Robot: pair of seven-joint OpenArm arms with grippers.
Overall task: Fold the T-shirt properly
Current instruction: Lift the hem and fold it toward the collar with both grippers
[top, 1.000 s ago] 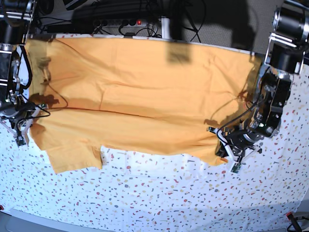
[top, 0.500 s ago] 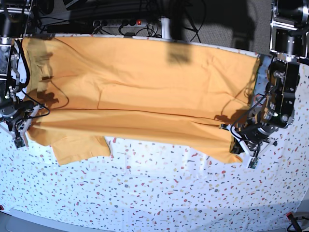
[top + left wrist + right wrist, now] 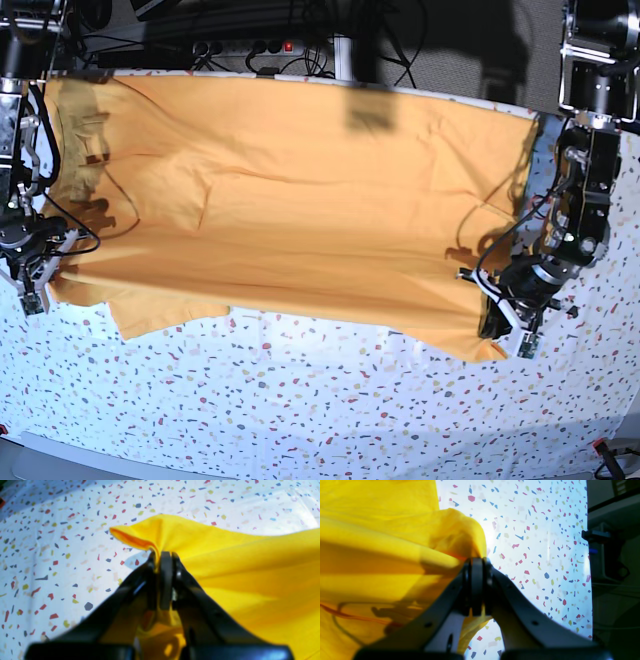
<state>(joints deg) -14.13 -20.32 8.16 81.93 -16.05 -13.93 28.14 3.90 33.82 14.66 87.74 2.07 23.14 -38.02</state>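
**A:** Where is the T-shirt (image 3: 300, 200) at this moment?

**B:** It lies spread wide on the bench (image 3: 330, 410), which has a white cover with small coloured flecks. The orange cloth covers the far half of the bench. The near half is bare. The near edge of the cloth runs from one arm to the other, and a sleeve hangs a little lower near the base view's left side.

**A:** And the left end effector (image 3: 162, 557)?

**B:** Its two black jaws are pressed together on a corner of the cloth. In the left wrist view a small fold of yellow fabric stands up just above the tips, and more fabric passes between the jaws below. In the base view this end effector (image 3: 510, 318) sits at the near corner of the shirt, on that view's right side.

**A:** The right end effector (image 3: 477, 562)?

**B:** The same: jaws pressed together, pinching a bunched edge of the shirt. The cloth stretches away to the left in the right wrist view, with the flecked bench on the right. In the base view it (image 3: 30, 280) is at the shirt's near edge on the left side.

**A:** Is the pinched cloth lifted from the bench?

**B:** At the corners it is held above the bench, but how far I cannot say with certainty.
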